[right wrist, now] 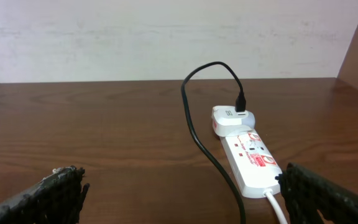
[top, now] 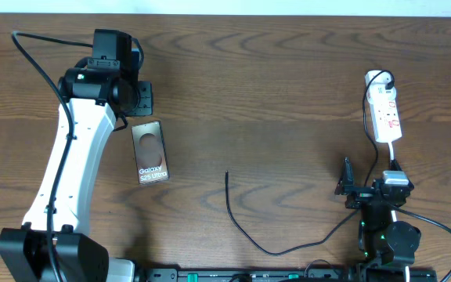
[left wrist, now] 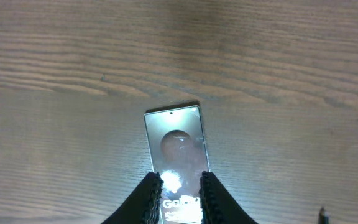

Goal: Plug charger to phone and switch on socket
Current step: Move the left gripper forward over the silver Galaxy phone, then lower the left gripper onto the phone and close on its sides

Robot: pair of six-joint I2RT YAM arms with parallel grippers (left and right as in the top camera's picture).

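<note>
The bronze-brown phone (top: 149,153) lies flat on the wooden table, "Galaxy" lettering up. In the left wrist view my left gripper (left wrist: 181,186) is part open above the phone (left wrist: 174,134), its black fingers (left wrist: 153,193) overlapping the lettering in the view. The charger's thin black cable (top: 227,180) has its free tip lying mid-table, apart from the phone. It curves right to a white adapter (right wrist: 234,118) plugged into the white socket (right wrist: 250,158). My right gripper (right wrist: 188,196) stands wide open, well above the table, just short of the socket (top: 384,113).
The socket's thick white cord (right wrist: 277,208) runs toward my right arm, next to the black cable (right wrist: 194,134). A pale wall (right wrist: 166,37) closes the far side of the table. The left arm's white link (top: 69,164) stretches from the front left.
</note>
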